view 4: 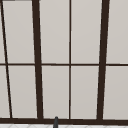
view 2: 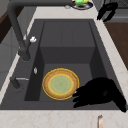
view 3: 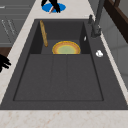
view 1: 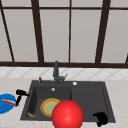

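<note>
My left hand [view 1: 21,95] hovers at the sink's left edge, fingers relaxed and pointing down, their tips close to a reddish sausage [view 1: 8,102] on a blue plate [view 1: 4,106]. In the right side view this left hand [view 3: 51,3] hangs over the blue plate [view 3: 61,7] at the far end. In the left side view the left hand [view 2: 100,93] looms large with straight fingers. My right hand [view 1: 101,118] floats open at the sink's front right corner, holding nothing; the right hand [view 2: 107,11] is far off in the left side view. A big red ball [view 1: 67,115] stands in front of the sink.
A yellow plate with a green centre [view 2: 60,83] lies in the dark sink's [view 1: 87,97] left basin. A brown stick [view 3: 43,32] leans against the basin's front wall. The faucet [view 1: 56,71] rises behind. A dish of green and yellow items [view 2: 81,3] sits on the right counter.
</note>
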Action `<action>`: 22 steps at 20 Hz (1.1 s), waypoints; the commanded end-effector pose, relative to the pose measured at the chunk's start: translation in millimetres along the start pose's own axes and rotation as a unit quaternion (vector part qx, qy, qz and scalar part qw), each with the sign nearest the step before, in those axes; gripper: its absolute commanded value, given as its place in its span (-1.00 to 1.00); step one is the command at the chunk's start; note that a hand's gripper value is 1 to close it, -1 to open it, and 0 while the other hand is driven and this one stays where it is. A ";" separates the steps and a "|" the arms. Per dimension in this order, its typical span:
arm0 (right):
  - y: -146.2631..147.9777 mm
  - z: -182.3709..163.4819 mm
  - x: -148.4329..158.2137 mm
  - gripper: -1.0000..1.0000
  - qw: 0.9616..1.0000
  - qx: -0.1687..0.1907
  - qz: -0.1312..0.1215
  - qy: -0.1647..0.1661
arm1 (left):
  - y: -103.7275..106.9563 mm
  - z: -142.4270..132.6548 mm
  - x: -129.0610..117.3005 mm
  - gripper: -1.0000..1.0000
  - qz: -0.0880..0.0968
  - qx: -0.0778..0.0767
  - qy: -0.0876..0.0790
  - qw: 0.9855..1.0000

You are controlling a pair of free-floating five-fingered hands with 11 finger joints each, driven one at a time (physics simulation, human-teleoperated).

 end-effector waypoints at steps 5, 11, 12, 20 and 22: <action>0.0 0.0 0.0 0.00 1.000 0.000 0.000 0.000 | -5.4 20.5 5.7 -1.00 0.005 0.042 0.037 0.998; 0.0 0.0 0.0 0.00 1.000 0.000 0.000 0.000 | -8.4 38.2 10.7 -1.00 0.011 0.039 0.034 0.999; 0.0 0.0 0.0 0.00 1.000 0.000 0.000 0.000 | -9.0 40.5 11.4 -1.00 0.011 0.041 0.036 0.998; 0.0 0.0 0.0 0.00 1.000 0.000 0.000 0.000 | -12.6 55.8 13.6 -1.00 0.005 0.000 0.006 1.000; 0.0 0.0 0.0 0.00 1.000 0.000 0.000 0.000 | -18.9 73.9 16.5 -1.00 0.003 0.002 -0.002 1.000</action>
